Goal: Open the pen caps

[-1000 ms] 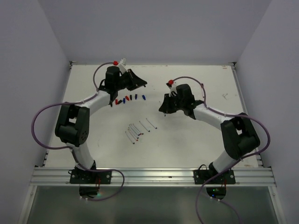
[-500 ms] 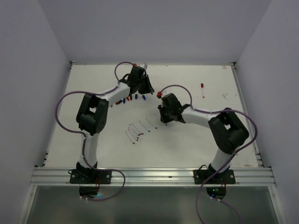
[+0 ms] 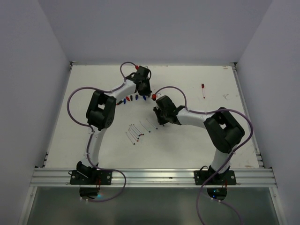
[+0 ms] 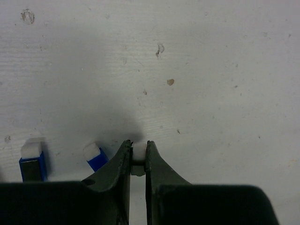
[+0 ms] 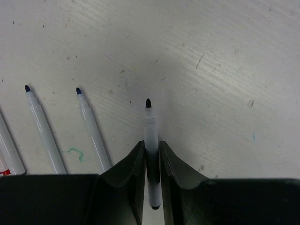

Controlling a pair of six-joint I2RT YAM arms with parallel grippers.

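Note:
My left gripper (image 4: 138,144) is shut on a small pen cap (image 4: 138,151) with a pale end, low over the table; two blue caps (image 4: 96,157) lie just left of it. In the top view it (image 3: 143,92) sits at the right end of a row of red, blue and black caps (image 3: 126,99). My right gripper (image 5: 151,144) is shut on an uncapped, black-tipped pen (image 5: 151,126), held by its white barrel. In the top view it (image 3: 159,120) is at the right end of the row of uncapped pens (image 3: 136,132).
Two more uncapped pens (image 5: 93,129) lie left of the held one, beside a green scribble (image 5: 75,152) on the table. A pen with a red cap (image 3: 203,89) lies alone at the back right. Walls close the table on three sides.
My left gripper has come down at the right end of the cap row. My right gripper has come down to the row of pens. The red-capped pen at the back right has stayed in place.

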